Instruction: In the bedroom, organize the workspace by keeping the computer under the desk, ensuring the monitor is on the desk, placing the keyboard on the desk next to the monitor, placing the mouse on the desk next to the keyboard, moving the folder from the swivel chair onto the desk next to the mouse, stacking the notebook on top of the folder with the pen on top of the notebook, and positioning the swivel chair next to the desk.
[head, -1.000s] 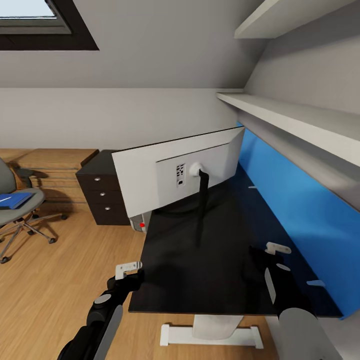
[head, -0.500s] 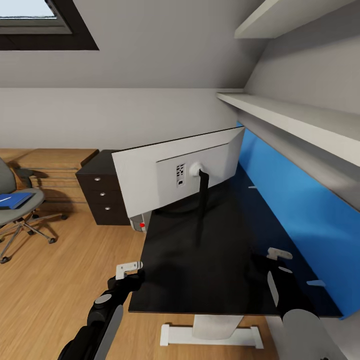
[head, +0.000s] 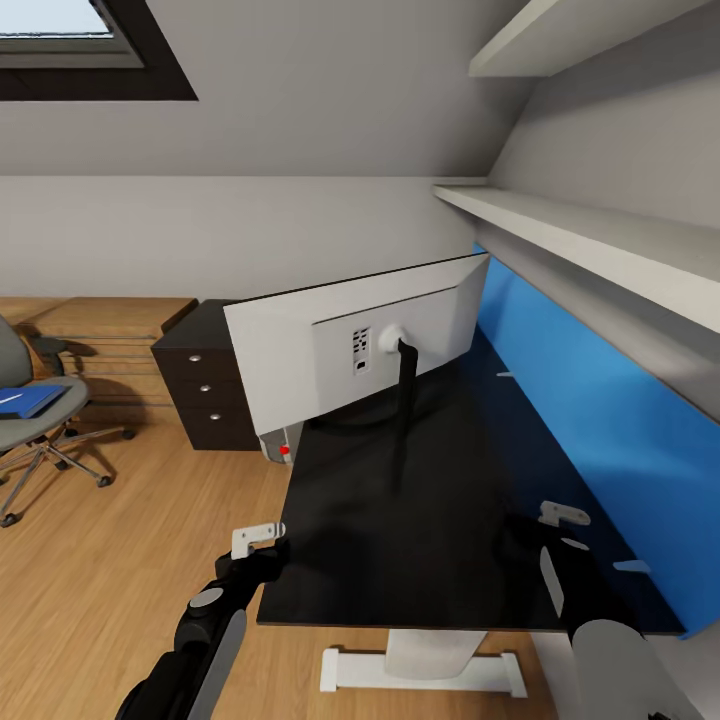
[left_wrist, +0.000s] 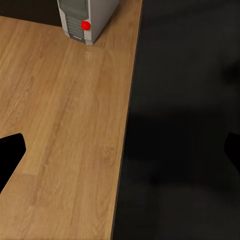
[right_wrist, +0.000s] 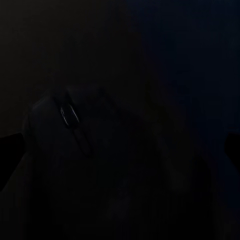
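The white monitor (head: 350, 350) stands on the black desk (head: 420, 500), its back toward me. The grey computer (head: 284, 443) with a red button sits on the floor beside the desk's far left edge, and the left wrist view catches the computer (left_wrist: 82, 19) too. At the far left is the swivel chair (head: 35, 415) with the blue folder (head: 28, 400) on its seat. My left gripper (head: 258, 541) is open at the desk's near left corner. My right gripper (head: 562, 520) is open above the desk's right side, over the dark mouse (right_wrist: 62, 132).
A dark drawer cabinet (head: 205, 385) stands beyond the desk's left end. A blue panel (head: 600, 430) backs the desk on the right, with white shelves (head: 580, 240) above it. Wooden floor (head: 110, 560) stretches between desk and chair.
My right gripper has drawn back a little toward the desk's near edge. The left arm and everything else have stayed still.
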